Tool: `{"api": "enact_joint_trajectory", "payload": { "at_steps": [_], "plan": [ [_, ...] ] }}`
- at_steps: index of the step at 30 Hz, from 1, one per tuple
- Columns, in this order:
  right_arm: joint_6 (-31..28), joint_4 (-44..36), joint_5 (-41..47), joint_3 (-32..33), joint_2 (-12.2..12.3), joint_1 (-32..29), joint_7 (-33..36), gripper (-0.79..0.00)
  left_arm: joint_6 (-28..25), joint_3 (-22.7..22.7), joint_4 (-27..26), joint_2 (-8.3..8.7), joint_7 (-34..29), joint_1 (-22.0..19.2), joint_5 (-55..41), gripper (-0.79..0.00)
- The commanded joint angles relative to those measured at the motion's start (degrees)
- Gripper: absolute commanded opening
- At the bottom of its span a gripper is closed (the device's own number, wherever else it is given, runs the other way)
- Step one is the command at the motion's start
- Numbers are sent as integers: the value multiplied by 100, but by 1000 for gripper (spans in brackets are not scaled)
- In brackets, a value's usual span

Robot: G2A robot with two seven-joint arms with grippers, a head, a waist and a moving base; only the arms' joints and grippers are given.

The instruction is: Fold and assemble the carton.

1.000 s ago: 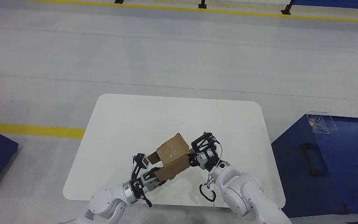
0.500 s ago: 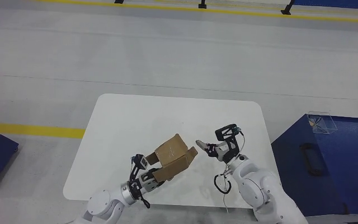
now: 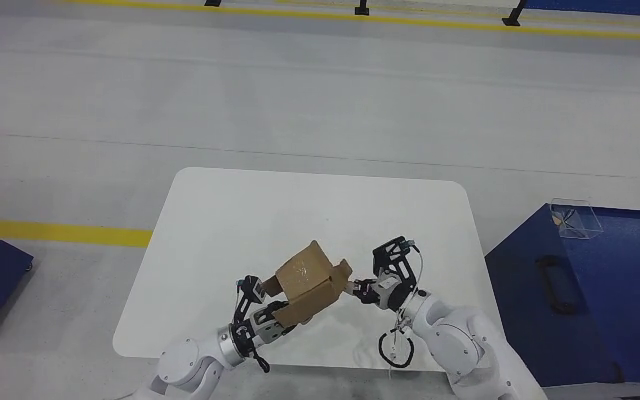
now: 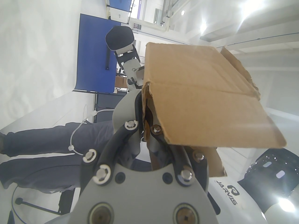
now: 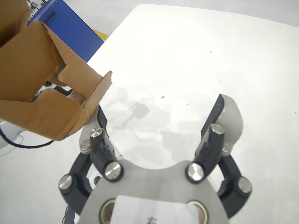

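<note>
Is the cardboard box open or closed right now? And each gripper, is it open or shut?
carton: partly folded, end flaps open, held up in the air by one edge.
left gripper: shut on the carton's edge.
right gripper: open, holding nothing, one finger close beside an end flap.

The left arm (image 3: 195, 358) lies low with its wrist bent upward, and the left gripper (image 3: 262, 306) angles up toward the other arm, its fingers clamped on the lower end of the carton (image 3: 312, 275). The right arm (image 3: 450, 335) points its right gripper (image 5: 161, 111) toward the left one, jaws spread wide with nothing between them, one fingertip (image 5: 102, 118) just beside the carton's flap.
</note>
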Motion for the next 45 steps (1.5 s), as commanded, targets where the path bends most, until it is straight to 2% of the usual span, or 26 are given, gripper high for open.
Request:
{"api": "enact_joint_trajectory", "payload": {
  "at_steps": [1, 6, 19, 45],
  "plan": [
    [-72, -31, 171, 51, 6, -14, 48, 0, -1, 10, 7, -3, 7, -7, 2, -785],
    [-180, -110, 451, 162, 21, -27, 132, 0, 3, 32, 22, -7, -9, -15, -10, -785],
    [-82, -262, 363, 179, 25, 29, -31, 0, -12, 49, -16, 3, -47, 44, 118, -785],
    [-17, -428, 97, 102, 42, 148, 139, 0, -60, 75, -63, 5, 77, 26, 323, -785]
  ]
}}
